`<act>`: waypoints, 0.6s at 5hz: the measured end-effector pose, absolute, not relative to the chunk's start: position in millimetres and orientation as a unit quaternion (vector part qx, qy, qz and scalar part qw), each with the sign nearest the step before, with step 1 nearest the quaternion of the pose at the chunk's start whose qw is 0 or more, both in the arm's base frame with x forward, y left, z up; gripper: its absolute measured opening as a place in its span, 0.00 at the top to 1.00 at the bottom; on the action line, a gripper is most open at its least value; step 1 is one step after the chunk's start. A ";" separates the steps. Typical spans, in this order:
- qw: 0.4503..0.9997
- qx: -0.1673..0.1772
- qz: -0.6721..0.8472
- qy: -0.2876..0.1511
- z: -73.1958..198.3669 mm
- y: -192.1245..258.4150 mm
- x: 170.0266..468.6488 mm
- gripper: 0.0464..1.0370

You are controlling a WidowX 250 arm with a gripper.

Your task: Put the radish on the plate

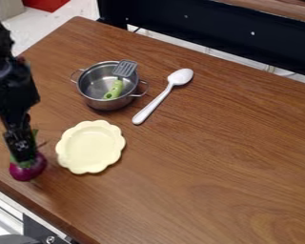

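- One radish, round, purple-red and glossy, with green leaves rising alongside the gripper; located at the gripper's tips.
- Gripper state: at the radish's leafy top, not yet gripping it, pointing down.
- Plate: pale yellow, scalloped rim, near the gripper, to its right in the view.
- Metal pot: above and right of the gripper, holding a green-handled spatula.
- White spoon: farther right of the gripper, beyond the pot.

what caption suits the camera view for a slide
Black tool at a purple radish beside a scalloped plate, with a spatula in a pot and a white spoon behind.
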State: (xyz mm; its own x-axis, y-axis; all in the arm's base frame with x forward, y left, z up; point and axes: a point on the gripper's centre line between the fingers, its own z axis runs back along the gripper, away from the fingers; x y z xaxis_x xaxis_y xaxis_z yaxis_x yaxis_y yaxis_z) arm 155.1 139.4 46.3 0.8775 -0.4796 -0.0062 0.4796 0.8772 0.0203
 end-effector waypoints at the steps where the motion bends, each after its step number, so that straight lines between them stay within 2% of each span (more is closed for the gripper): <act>1: 0.972 0.022 -0.234 -0.007 43.2 136.3 159.7 0.04; 3: 0.974 0.028 -0.225 -0.018 43.0 137.0 164.0 0.04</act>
